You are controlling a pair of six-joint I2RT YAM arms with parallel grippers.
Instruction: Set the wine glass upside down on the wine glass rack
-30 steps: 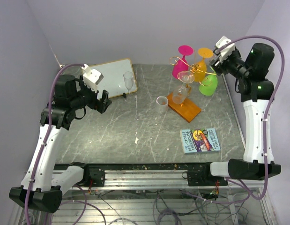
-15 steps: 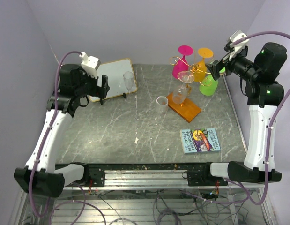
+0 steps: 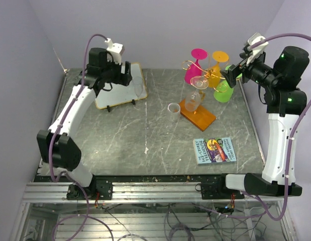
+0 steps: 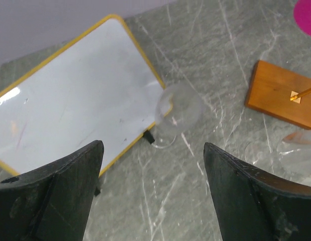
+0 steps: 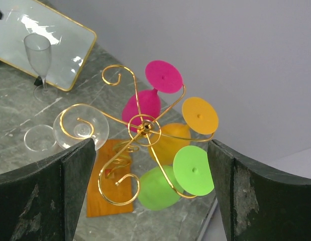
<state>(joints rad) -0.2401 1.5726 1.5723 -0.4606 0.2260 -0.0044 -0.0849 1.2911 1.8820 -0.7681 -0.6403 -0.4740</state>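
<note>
A clear wine glass [image 3: 138, 86] stands upright on the table at the right edge of the white board; it also shows in the left wrist view [image 4: 178, 111] and in the right wrist view [image 5: 38, 54]. The gold wire rack [image 3: 206, 76] on its orange base [image 3: 199, 115] holds pink, orange and green glasses upside down, plus one clear glass [image 3: 198, 83]. My left gripper [image 3: 123, 75] is open and empty, raised just left of the upright glass [image 4: 152, 146]. My right gripper [image 3: 229, 75] is open and empty, above the rack's right side [image 5: 150, 144].
A white board with a yellow frame [image 3: 120, 83] stands tilted at the back left. A small clear cup [image 3: 174, 110] sits left of the orange base. A book [image 3: 214, 149] lies at the front right. Walls close in on the back and sides.
My left arm has swung towards the back, bringing its gripper over the white board beside the upright glass. My right gripper has pulled slightly up and right from the rack.
</note>
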